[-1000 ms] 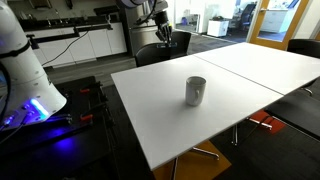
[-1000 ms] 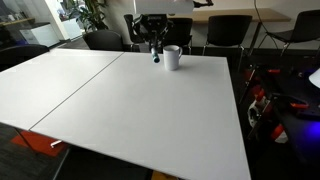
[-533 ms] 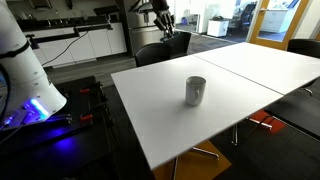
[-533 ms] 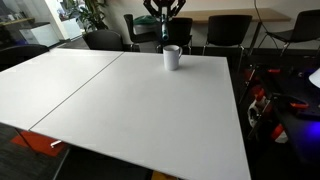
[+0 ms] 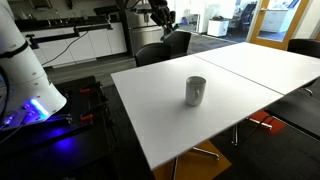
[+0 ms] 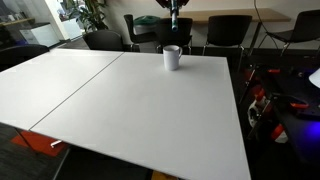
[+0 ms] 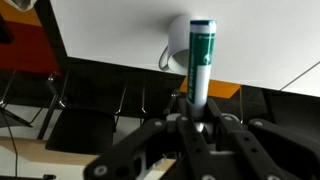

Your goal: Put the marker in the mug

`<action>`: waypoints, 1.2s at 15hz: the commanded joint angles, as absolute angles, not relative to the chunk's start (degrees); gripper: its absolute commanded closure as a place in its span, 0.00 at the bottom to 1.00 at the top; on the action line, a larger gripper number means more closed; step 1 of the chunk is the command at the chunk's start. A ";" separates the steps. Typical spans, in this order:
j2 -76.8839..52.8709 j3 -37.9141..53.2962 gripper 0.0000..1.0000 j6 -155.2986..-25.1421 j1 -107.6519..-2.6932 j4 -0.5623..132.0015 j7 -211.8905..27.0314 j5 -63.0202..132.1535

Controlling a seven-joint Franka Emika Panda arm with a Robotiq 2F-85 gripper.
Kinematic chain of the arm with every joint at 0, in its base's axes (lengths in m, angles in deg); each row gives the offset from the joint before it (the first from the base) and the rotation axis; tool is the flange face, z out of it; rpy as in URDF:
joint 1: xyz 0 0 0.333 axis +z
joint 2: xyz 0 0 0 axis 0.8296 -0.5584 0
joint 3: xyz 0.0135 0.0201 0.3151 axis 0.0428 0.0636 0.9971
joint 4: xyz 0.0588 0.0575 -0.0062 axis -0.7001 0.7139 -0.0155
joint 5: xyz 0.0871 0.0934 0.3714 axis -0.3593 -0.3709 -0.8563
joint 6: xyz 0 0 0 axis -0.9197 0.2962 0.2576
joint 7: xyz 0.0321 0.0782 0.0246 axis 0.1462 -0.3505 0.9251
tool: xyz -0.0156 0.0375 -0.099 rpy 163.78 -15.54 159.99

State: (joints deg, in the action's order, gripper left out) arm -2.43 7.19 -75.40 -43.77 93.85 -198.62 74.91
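The mug (image 5: 195, 91) is light grey-white and stands upright on the white table (image 5: 230, 100); it also shows in an exterior view (image 6: 172, 57) and in the wrist view (image 7: 178, 50). My gripper (image 7: 200, 118) is shut on the marker (image 7: 202, 60), a slim stick with a green band that points away from the jaws toward the mug. In both exterior views the gripper (image 5: 160, 18) (image 6: 172, 6) hangs high above the table, at the top edge of the frame. The marker shows below it in the second one.
Dark office chairs (image 6: 225, 30) stand along the table's far edge, and one (image 5: 160, 50) stands behind the table. A white robot base with blue light (image 5: 30, 90) sits on a dark stand. A seam (image 6: 80, 90) divides the joined tabletops.
My gripper has risen with the marker, from high above the table to higher still, nearly out of frame.
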 commanded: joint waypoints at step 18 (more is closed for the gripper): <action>-7.74 7.75 0.95 -80.11 -57.27 92.84 -206.13 112.15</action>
State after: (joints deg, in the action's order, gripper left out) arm -5.42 7.40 -77.74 -56.45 93.77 -201.93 108.19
